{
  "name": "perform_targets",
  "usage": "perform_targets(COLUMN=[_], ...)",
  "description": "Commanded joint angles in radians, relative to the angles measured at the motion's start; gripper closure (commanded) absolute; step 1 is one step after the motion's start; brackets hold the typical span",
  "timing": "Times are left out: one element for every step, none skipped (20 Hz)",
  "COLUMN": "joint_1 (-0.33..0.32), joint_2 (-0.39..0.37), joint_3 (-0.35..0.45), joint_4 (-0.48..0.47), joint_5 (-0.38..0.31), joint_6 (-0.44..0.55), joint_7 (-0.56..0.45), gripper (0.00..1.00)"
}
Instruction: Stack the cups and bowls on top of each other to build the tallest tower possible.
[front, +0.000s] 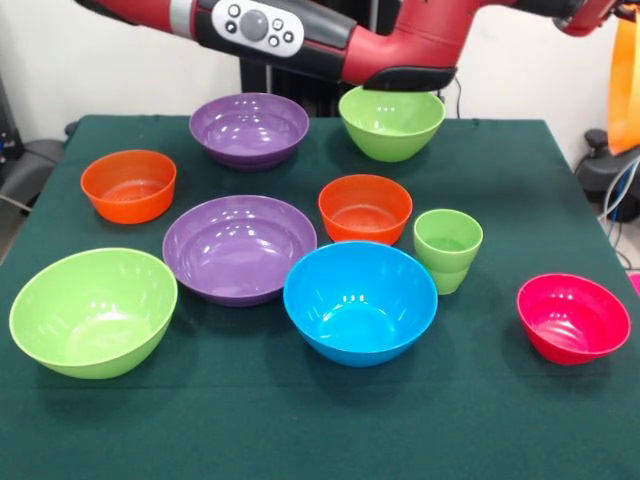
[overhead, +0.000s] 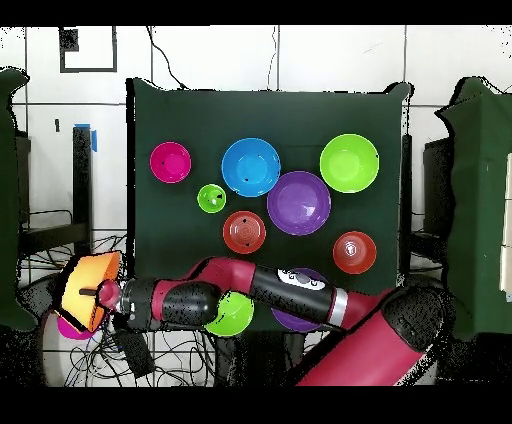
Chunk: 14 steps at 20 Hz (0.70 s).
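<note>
The tool (overhead: 100, 292) hangs off the desk's (overhead: 270, 110) corner, gripping the orange-yellow bowl (overhead: 85, 290); only the overhead view shows this in full. The green cup (front: 447, 248) stands mid-desk beside the blue bowl (front: 360, 300), close to it.

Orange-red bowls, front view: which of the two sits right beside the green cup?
The orange-red bowl in the middle of the table, just behind the blue bowl, is next to the cup. The other orange-red bowl stands far across the table, beyond the purple bowl.
</note>
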<state>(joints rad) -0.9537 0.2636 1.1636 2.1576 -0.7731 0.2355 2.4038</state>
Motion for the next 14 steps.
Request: perform_targets(joint_1=[0.004, 0.001, -0.003, -0.004, -0.006, -0.007, -0.01, -0.013, -0.016, -0.02, -0.023, -0.026, -0.026, -0.026], joint_2=[0.126, 0.144, 0.168, 0.189, 0.204, 0.212, 0.22, 0.229, 0.237, 0.246, 0.254, 0.265, 0.269, 0.271], joint_3=[-0.075, -0.078, -0.079, -0.081, -0.082, -0.085, -0.087, -0.089, -0.09, -0.093, -0.093, -0.095, -0.096, -0.097], joint_4=[-0.191, -0.202, -0.217, -0.233, -0.246, -0.254, -0.261, -0.266, -0.271, -0.276, -0.281, -0.286, -0.292, -0.299], joint_5=[-0.1, -0.105, -0.106, -0.109, -0.114, -0.117, -0.119, -0.118, -0.115, -0.112, -0.108, -0.1, -0.097, -0.095], joint_6=[0.091, 0.091, 0.098, 0.101, 0.099, 0.098, 0.099, 0.102, 0.107, 0.114, 0.12, 0.131, 0.133, 0.135], joint_7=[-0.344, -0.361, -0.387, -0.409, -0.424, -0.433, -0.444, -0.456, -0.47, -0.487, -0.504, -0.526, -0.54, -0.553], gripper=[1.0, 1.0, 1.0, 1.0, 1.0, 1.0, 1.0, 1.0, 1.0, 1.0, 1.0, 1.0, 1.0, 1.0])
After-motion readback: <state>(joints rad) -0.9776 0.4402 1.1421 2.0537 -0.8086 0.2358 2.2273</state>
